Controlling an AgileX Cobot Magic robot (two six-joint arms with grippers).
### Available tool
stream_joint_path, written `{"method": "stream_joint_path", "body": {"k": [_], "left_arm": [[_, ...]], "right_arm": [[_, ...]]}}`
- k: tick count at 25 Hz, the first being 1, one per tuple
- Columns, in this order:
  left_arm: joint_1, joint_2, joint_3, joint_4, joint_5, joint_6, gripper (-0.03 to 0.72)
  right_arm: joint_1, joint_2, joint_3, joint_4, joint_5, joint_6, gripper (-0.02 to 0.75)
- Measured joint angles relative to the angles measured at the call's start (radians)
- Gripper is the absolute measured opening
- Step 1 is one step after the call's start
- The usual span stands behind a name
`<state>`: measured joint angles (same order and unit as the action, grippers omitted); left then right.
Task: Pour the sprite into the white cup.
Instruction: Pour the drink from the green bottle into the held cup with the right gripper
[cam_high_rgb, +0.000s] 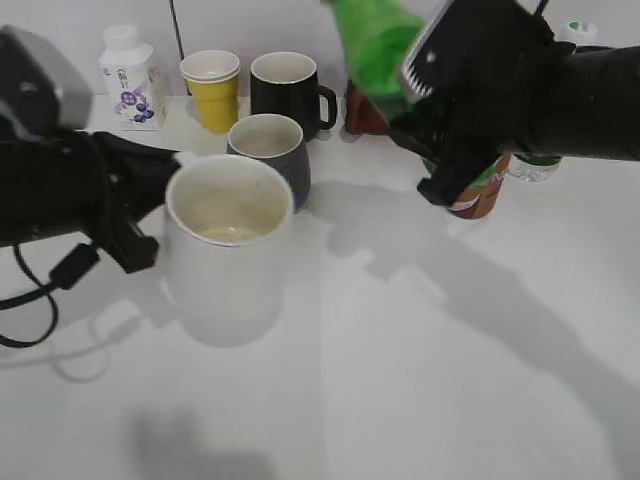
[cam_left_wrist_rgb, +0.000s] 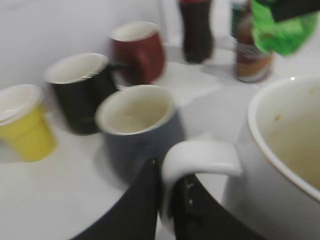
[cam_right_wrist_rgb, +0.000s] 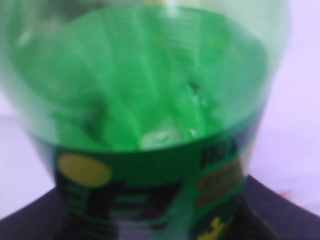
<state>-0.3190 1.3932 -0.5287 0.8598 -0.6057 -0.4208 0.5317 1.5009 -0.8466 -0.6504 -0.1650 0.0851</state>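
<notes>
Centrally, white cup (cam_high_rgb: 229, 235) held above table (cam_high_rgb: 420, 370), handle (cam_left_wrist_rgb: 200, 157) pinched between left gripper (cam_left_wrist_rgb: 167, 200) fingers; sprite (cam_high_rgb: 378, 50) raised, tilted, right of cup, clamped in right gripper (cam_high_rgb: 440, 130); grey mug (cam_high_rgb: 270, 145) just behind cup.

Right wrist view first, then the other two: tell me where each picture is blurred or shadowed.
Right wrist view: the sprite fills the frame, soft all over, label print smeared. Left wrist view: blurred throughout, the white cup and its handle soft-edged, the back mugs smeared. Exterior view: sharper; the right gripper throws a long grey shadow across the table.
</notes>
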Motion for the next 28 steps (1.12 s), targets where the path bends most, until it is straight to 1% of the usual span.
{"method": "stream_joint_path", "body": {"k": [3,6,8,13,20,23,26,28], "left_arm": [[-0.105,-0.014,-0.034,-0.011,0.077,0.0,0.05],[-0.168,-0.051,-0.071,-0.056,0.165,0.0,0.05],[-0.181,-0.074,-0.088,-0.084,0.212,0.0,0.05],[-0.183,-0.141,-0.091,-0.107,0.298,0.0,0.05],[-0.188,-0.196,-0.091,-0.143,0.338,-0.008,0.05],[-0.215,-0.196,-0.091,-0.153,0.37,-0.035,0.05],[-0.267,-0.196,-0.091,-0.162,0.422,-0.043,0.05],[-0.292,-0.196,-0.091,-0.197,0.449,-0.043,0.05]], "right_arm": [[0.046,-0.028,-0.002,-0.105,0.08,-0.059,0.395],[0.079,-0.033,-0.024,-0.171,0.13,-0.145,0.395],[0.084,-0.033,-0.043,-0.189,0.13,-0.21,0.395],[0.084,-0.034,-0.083,-0.206,0.133,-0.392,0.395],[0.084,-0.034,-0.108,-0.209,0.129,-0.575,0.395],[0.084,-0.034,-0.115,-0.209,0.129,-0.628,0.395],[0.084,-0.034,-0.115,-0.209,0.13,-0.68,0.395],[0.084,-0.034,-0.115,-0.209,0.129,-0.714,0.395]]}}
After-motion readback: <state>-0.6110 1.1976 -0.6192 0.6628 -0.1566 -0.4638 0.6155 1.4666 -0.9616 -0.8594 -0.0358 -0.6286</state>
